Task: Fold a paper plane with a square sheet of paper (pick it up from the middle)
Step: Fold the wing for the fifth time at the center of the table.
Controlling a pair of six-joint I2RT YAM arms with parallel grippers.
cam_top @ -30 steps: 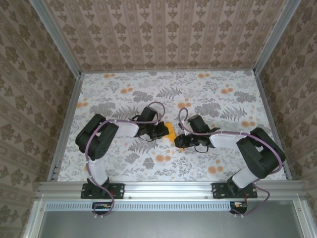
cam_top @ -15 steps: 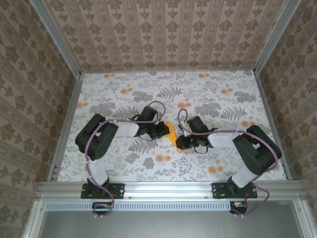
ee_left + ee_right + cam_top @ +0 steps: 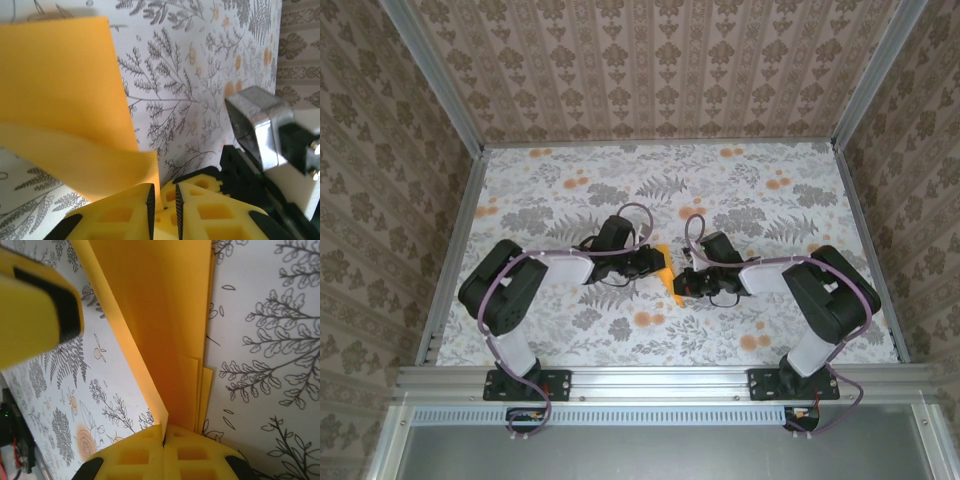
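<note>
Top view: worktop [image 3: 750,190] is covered in a grey-leaf print with orange flower blotches. The left arm reaches in from the left, and the left gripper [image 3: 655,262] sits low near the middle of the worktop. Just right of it is the paper [image 3: 666,270], plain orange-yellow, lying between the two grippers and touching both. The right gripper [image 3: 683,285] is at the paper's near right end, with its arm bent back toward the right base. Left wrist view: the paper [image 3: 55,85] is partly folded, with a flap curling up off the flat part and a corner running down to the left gripper [image 3: 164,200]. Its yellow jaws stand a narrow slit apart with the paper's corner at the mouth of the slit; cannot tell whether they pinch it. The metal and black body of the right arm [image 3: 265,135] is close on the right. Right wrist view: the right gripper [image 3: 164,440] has its jaws pressed together on a raised fold of the paper [image 3: 160,305]. Several layered edges show along the paper's right side, lying on the worktop. A yellow finger [image 3: 30,315] of the left gripper is at upper left.
</note>
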